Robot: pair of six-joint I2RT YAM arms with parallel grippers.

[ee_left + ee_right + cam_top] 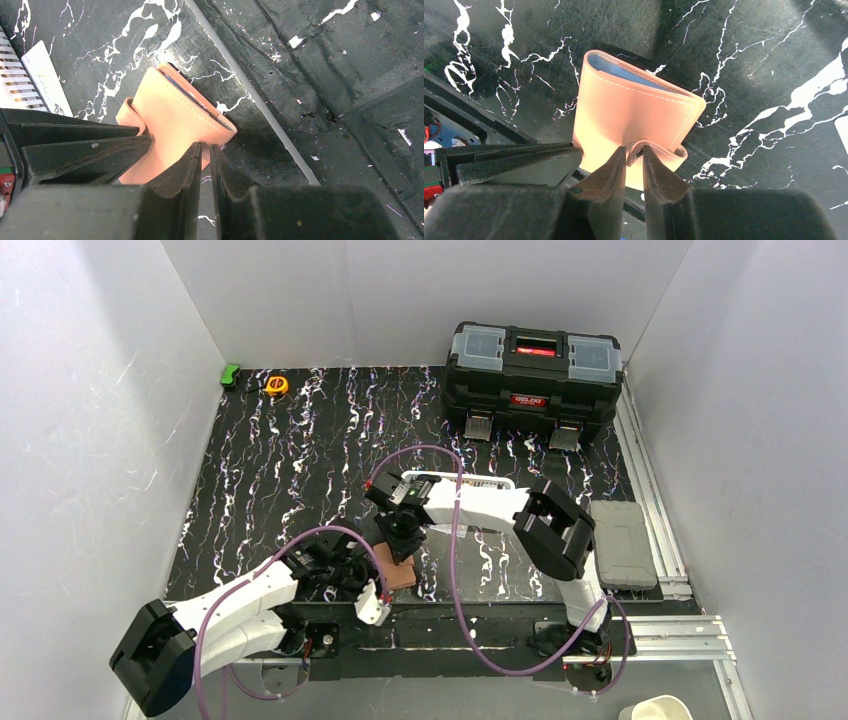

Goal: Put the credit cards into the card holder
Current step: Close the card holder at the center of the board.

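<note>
the salmon-pink card holder (634, 110) lies folded on the black marbled table (749, 60) near its front edge, a light blue card (624, 70) seen in its fold. one edge is clamped by the left gripper (205, 150), jaws nearly together. its snap tab (671, 152) is straddled by the right gripper (634, 150); whether it is pinched cannot be told

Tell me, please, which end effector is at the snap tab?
The right end effector: its tips flank the snap tab; the left end effector pinches the card holder's plain edge.
</note>
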